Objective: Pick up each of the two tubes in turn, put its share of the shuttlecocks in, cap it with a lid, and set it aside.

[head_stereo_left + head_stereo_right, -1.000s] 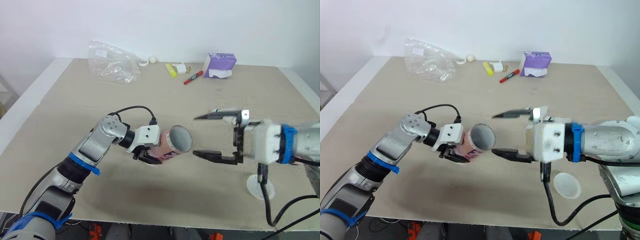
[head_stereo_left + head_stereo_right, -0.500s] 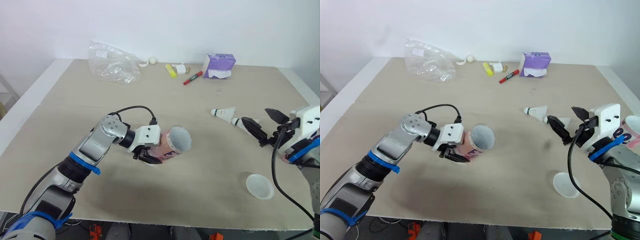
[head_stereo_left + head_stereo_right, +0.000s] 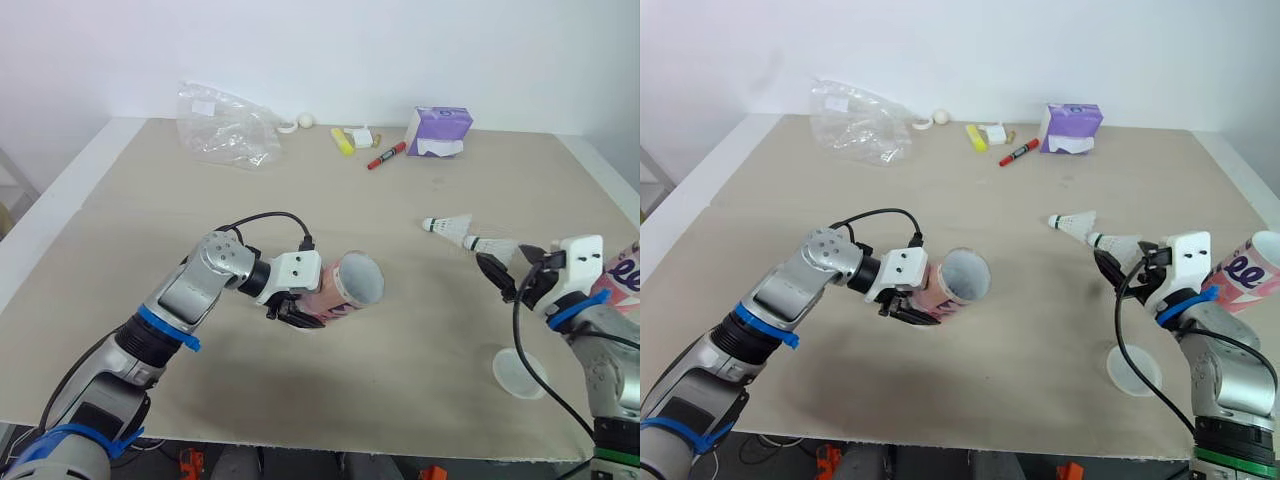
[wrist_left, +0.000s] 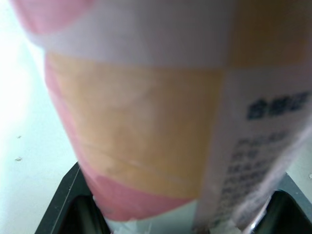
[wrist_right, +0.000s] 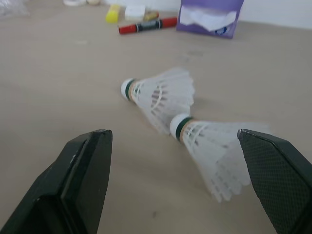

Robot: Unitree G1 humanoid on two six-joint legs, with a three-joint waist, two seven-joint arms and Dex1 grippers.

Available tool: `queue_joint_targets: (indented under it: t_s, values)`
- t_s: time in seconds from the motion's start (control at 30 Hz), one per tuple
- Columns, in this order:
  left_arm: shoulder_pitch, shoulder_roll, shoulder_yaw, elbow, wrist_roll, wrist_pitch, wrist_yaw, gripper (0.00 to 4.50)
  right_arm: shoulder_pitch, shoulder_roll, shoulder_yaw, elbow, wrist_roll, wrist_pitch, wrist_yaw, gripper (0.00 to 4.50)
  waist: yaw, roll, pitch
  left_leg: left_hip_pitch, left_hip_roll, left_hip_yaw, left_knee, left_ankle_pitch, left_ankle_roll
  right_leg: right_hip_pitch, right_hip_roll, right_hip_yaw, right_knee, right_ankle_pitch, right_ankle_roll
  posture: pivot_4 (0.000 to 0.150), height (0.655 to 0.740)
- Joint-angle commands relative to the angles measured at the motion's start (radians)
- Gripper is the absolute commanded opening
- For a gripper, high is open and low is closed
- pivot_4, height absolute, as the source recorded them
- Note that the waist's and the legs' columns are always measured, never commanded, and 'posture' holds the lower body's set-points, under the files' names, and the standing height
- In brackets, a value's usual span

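Observation:
A pink-and-orange tube (image 3: 345,285) lies tilted just above the table centre, its open mouth facing right. My left gripper (image 3: 293,308) is shut on its lower end, and the tube's wall (image 4: 146,112) spans the space between the fingers. Two white shuttlecocks (image 3: 448,225) (image 3: 492,246) lie end to end on the table at the right. My right gripper (image 3: 512,275) stands open low beside the nearer shuttlecock (image 5: 214,146), which sits between its fingers without touching them. A second pink tube (image 3: 622,275) stands upright at the right edge. A clear round lid (image 3: 520,372) rests near the front right.
At the back of the table lie a crumpled plastic bag (image 3: 225,125), a small white ball (image 3: 305,119), a yellow object (image 3: 343,140), a red marker (image 3: 386,155) and a purple tissue box (image 3: 438,130). The table's front edge runs just past the lid.
My right gripper has drawn back from the tube's mouth to the right and come down by the shuttlecocks, staying open. The left arm and tube have not moved.

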Motion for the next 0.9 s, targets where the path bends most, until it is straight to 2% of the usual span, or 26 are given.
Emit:
queue_joint_targets:
  t_s: [0.03,0.63,0.7,0.87,0.9]
  values:
    - [0.019,0.007,-0.021,0.013,0.038,0.017,0.032,2.73,-0.032,0.006,-0.016,0.042,-0.001,-0.029,-0.001,4.43,0.0,0.0,0.0,0.0,0.0,0.0,0.0,0.0,0.0,0.0,0.0,0.0,0.0,0.0,0.0,0.15,0.74]
    - [0.029,0.007,-0.014,0.007,0.034,0.024,0.048,2.73,-0.209,0.0,0.034,0.351,-0.039,-0.114,0.068,4.43,-0.001,0.0,0.0,0.0,0.0,0.0,0.0,0.0,0.0,0.001,0.0,0.0,0.0,0.0,0.0,0.15,0.74]
    - [0.031,0.009,-0.012,0.005,0.034,0.025,0.05,2.73,-0.231,0.0,0.036,0.382,-0.045,-0.126,0.074,3.9,-0.001,0.0,0.0,0.0,0.0,0.0,0.0,0.0,0.0,0.001,0.0,0.0,0.0,0.0,0.001,0.15,0.74]
    - [0.036,0.012,-0.008,0.001,0.032,0.032,0.056,2.73,-0.269,-0.004,0.04,0.46,-0.067,-0.161,0.078,1.93,-0.002,0.0,0.0,0.0,-0.001,0.0,0.0,0.0,0.0,0.001,0.0,0.0,0.0,0.0,0.001,0.15,0.74]
    - [0.037,0.012,-0.008,0.0,0.032,0.033,0.057,2.73,-0.274,-0.004,0.04,0.473,-0.069,-0.166,0.08,1.85,-0.002,0.0,0.0,0.0,-0.001,0.0,0.0,0.0,0.0,0.001,0.0,0.0,0.0,0.0,0.001,0.15,0.74]
